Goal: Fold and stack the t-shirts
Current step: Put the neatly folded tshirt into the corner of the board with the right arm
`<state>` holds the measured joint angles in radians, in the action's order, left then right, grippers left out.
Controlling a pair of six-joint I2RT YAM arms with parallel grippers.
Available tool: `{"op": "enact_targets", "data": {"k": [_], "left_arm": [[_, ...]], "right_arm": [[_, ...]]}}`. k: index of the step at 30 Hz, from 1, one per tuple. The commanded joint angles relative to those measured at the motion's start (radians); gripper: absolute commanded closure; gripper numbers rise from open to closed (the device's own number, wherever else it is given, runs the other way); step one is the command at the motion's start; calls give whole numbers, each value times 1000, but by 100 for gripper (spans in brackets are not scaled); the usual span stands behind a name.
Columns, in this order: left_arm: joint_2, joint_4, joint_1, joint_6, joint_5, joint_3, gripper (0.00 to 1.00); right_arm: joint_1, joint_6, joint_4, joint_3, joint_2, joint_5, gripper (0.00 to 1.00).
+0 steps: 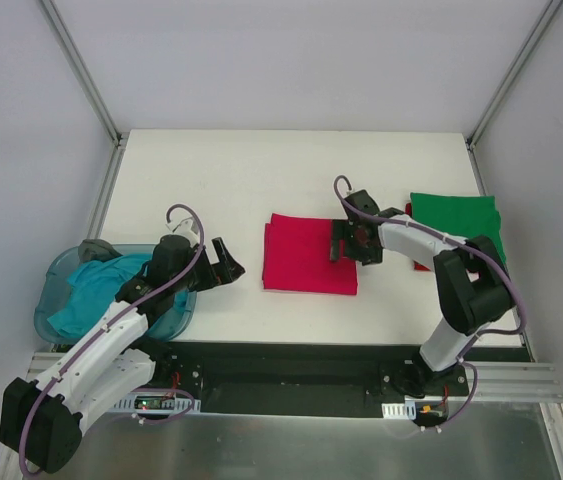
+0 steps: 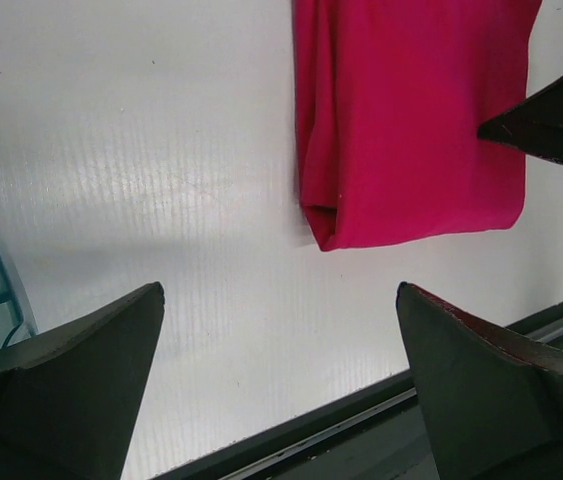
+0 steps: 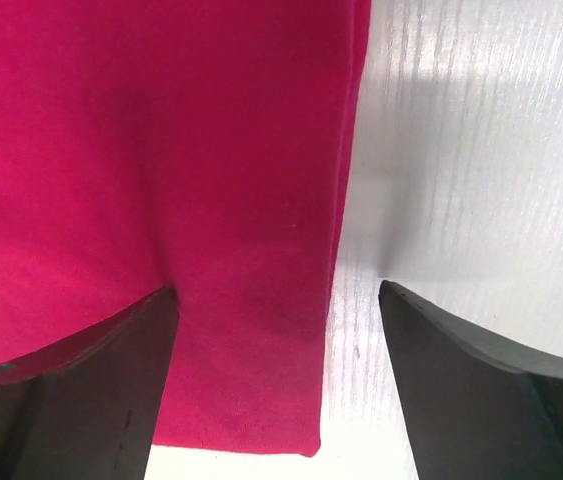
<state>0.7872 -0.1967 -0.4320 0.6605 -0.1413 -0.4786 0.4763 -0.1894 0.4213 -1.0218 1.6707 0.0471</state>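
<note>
Cloth this soft and light sags and slips rather than holding shape: the teal t-shirt [image 1: 91, 288] lies crumpled in the blue tub [image 1: 43, 305] at near left, the left jaws wide and empty beside it. At the middle of the surface [image 1: 211, 170], the right jaws stand wide astride the right edge of the folded crimson t-shirt [image 1: 306, 260], gripping nothing; I judge that layered edge the place to pinch, all layers together. Farther right lies the folded green t-shirt [image 1: 456, 215].
</note>
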Motion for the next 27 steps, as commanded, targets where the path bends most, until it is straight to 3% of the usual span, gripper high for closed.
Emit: {"op": "enact_targets", "data": {"k": [1, 12, 17, 27], "left_arm": [[-5, -7, -2, -22, 28, 8, 1], [4, -7, -1, -24, 42, 9, 1], [15, -7, -1, -24, 42, 6, 1], [21, -13, -1, -29, 51, 3, 1]], "right_arm": [[42, -27, 74, -66, 40, 108, 18], [122, -119, 106, -81, 150, 155, 26], [145, -139, 94, -80, 185, 152, 42], [159, -46, 146, -124, 169, 333, 95]]}}
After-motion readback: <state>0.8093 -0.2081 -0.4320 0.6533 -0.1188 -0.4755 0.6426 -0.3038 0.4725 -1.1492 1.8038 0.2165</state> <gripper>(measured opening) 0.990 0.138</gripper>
